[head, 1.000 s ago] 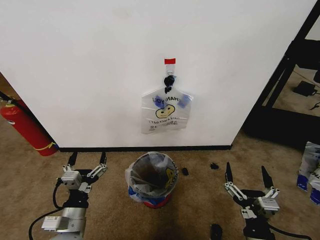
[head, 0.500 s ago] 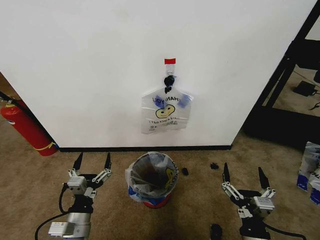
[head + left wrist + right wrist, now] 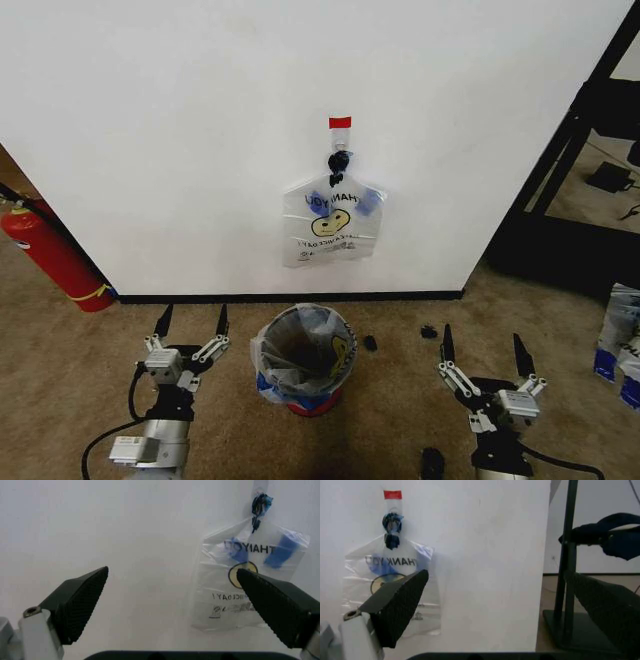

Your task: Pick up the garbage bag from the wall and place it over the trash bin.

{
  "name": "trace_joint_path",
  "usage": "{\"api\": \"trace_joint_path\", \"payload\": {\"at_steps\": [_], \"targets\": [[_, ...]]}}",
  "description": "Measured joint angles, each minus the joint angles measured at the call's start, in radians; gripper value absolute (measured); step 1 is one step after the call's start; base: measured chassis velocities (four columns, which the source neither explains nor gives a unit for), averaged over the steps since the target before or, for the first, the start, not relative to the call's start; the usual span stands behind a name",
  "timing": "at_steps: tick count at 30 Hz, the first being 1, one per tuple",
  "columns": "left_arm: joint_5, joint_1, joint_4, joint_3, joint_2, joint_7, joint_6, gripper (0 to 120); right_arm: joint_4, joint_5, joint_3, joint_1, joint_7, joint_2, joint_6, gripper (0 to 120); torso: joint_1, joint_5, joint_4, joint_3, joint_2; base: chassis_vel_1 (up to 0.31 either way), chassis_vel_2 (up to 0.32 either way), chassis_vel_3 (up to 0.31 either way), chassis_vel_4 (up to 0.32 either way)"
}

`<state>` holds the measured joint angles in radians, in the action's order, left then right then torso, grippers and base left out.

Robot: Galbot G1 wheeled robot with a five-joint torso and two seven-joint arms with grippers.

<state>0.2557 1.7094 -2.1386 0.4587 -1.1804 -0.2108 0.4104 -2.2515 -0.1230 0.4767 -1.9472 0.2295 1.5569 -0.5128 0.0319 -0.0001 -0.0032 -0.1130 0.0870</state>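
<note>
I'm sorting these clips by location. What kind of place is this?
Probably a lab or office test area, not a home: a bare white wall rising from brown carpet, a red fire extinguisher on the floor, a black metal rack, and a taped-up garbage bag above a small trash bin.

Left gripper (image 3: 175, 603): both dark, textured fingers (image 3: 82, 600) in frame, spread wide apart, nothing between them. Beyond them stands the wall (image 3: 115, 536), plain white. The garbage bag (image 3: 245, 588) hangs flat against it from a clear strip (image 3: 260, 506). Bag is clear plastic, with reversed "THANK YOU" print, a yellow face and two blue tape patches (image 3: 280, 551). One finger overlaps the bag's lower edge.
</note>
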Motion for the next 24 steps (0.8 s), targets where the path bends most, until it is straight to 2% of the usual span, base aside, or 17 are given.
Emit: {"api": "trace_joint_path", "payload": {"at_steps": [24], "targets": [[0.017, -0.017, -0.012, -0.031, 0.023, -0.012, -0.054, 100, -0.027, -0.03, 0.013, -0.001, 0.02, 0.04, -0.01, 100, 0.0, 0.0, 0.0, 0.0, 0.0, 0.0, 0.0, 0.0, 0.0]]}}
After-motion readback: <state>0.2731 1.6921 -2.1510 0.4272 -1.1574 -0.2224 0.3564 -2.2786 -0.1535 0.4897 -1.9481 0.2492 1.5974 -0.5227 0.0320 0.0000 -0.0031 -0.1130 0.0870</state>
